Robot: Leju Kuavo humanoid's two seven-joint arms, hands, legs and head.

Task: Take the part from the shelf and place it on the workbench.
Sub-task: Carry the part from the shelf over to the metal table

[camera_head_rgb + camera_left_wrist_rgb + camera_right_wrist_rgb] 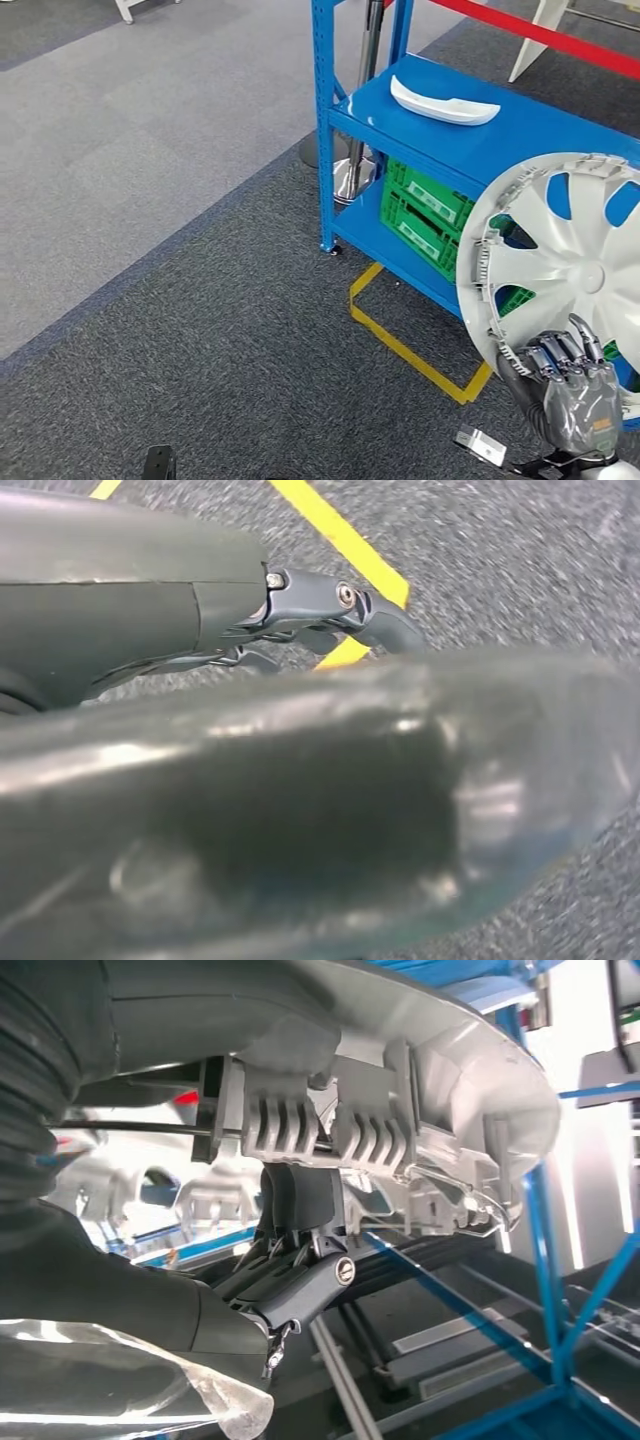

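A silver wheel cover (558, 250) with curved spokes is held upright in front of the blue shelf (453, 140), at the right edge of the head view. My right hand (577, 385) grips its lower rim from below. In the right wrist view, dark fingers (302, 1290) reach under the cover's clipped inner rim (423, 1070). My left hand (226, 770) hangs over the carpet, holding nothing. Its dark fingers (324, 605) are stretched out.
A white curved part (441, 103) lies on the shelf's upper board. A green crate (423, 215) stands on the lower board. Yellow tape (407, 350) marks the dark carpet before the shelf. A post on a round base (355, 170) stands behind the shelf's left upright.
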